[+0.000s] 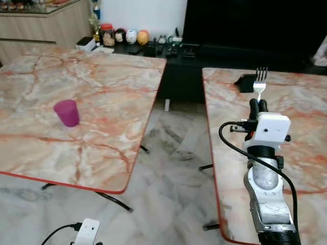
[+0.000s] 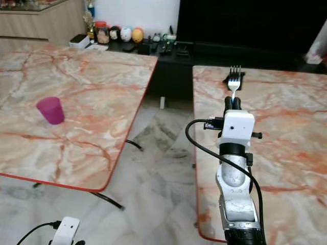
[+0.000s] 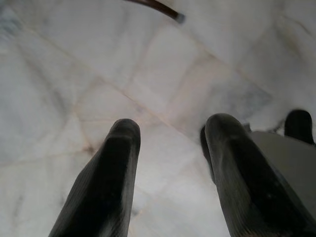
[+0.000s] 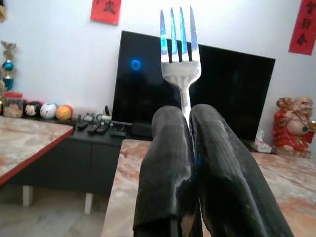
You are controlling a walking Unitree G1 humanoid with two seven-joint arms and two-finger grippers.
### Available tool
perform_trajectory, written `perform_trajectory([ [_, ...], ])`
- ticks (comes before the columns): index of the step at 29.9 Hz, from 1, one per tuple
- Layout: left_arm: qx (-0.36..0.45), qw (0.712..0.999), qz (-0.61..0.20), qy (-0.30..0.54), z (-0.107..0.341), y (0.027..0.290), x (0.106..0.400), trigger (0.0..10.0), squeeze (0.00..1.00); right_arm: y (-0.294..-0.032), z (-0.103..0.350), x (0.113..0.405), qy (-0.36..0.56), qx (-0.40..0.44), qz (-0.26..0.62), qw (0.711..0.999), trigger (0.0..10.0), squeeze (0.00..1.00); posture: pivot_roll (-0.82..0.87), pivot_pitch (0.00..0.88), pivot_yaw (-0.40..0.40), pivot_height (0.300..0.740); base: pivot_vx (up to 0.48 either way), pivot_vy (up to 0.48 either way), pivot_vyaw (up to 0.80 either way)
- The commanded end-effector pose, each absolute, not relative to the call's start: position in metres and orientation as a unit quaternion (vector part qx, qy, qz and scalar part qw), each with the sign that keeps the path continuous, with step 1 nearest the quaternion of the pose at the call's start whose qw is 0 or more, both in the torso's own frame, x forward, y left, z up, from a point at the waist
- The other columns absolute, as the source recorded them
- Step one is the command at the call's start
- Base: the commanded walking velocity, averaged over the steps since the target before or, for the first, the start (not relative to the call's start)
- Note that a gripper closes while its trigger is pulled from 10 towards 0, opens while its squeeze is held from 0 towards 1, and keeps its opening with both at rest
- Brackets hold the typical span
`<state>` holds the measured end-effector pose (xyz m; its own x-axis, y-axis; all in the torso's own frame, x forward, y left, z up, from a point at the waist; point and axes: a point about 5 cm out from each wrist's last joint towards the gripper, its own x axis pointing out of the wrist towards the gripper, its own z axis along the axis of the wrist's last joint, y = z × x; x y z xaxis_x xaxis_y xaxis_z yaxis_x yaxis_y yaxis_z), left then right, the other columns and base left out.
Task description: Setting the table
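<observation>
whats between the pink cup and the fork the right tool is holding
Bare marble tabletop, then the floor gap between the two tables, seen in the left eye view. A strip of the right table also lies between the cup and the fork.

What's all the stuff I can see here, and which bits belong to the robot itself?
Tables: 2, orange-veined marble tops with red edges; left table, right table, a gap of floor between them.
Cup: 1, purple, upright on the left table.
Fork: 1, silver, tines up, held over the right table.
Small dark object: 1, black, on the right table beyond the fork; too small to identify.
TV: 1, black screen, off, against the far wall.
Low cabinet: 1, dark, under the TV, carrying jars, round figurines and remotes.
Statue: 1, red and gold, beside the TV.
Floor: pale marble tiles.
Right gripper: black fingers, shut on the fork.
Left gripper: black fingers, open, hanging over the floor.
</observation>
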<state>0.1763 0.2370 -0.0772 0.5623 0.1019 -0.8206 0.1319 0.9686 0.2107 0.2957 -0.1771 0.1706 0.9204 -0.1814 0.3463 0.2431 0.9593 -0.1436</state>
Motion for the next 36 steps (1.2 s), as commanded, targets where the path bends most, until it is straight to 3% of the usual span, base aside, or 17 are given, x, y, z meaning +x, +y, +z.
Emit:
perform_trajectory([
  [1, 0.124, 0.875, -0.007, 0.467, -0.0766, 0.2379, 0.1771, 10.0, 0.00, -0.1772, 0.1747, 0.2964, -0.174, -0.095, -0.109, 0.974, 10.0, 0.00, 0.04, 0.000, -0.037, 0.728, 0.000, -0.360, 0.00],
  [21, 0.123, 0.875, -0.009, 0.467, -0.0765, 0.2378, 0.1774, 10.0, 0.00, -0.1784, 0.1766, 0.2962, -0.177, -0.095, -0.112, 0.973, 10.0, 0.00, 0.04, 0.000, -0.037, 0.728, 0.000, -0.365, 0.00],
  [36, 0.098, 0.870, 0.044, 0.482, -0.0793, 0.2419, 0.1710, 10.0, 0.00, -0.1858, 0.1790, 0.2968, -0.181, -0.100, -0.122, 0.971, 10.0, 0.00, 0.04, 0.000, -0.034, 0.728, 0.000, -0.366, 0.00],
])
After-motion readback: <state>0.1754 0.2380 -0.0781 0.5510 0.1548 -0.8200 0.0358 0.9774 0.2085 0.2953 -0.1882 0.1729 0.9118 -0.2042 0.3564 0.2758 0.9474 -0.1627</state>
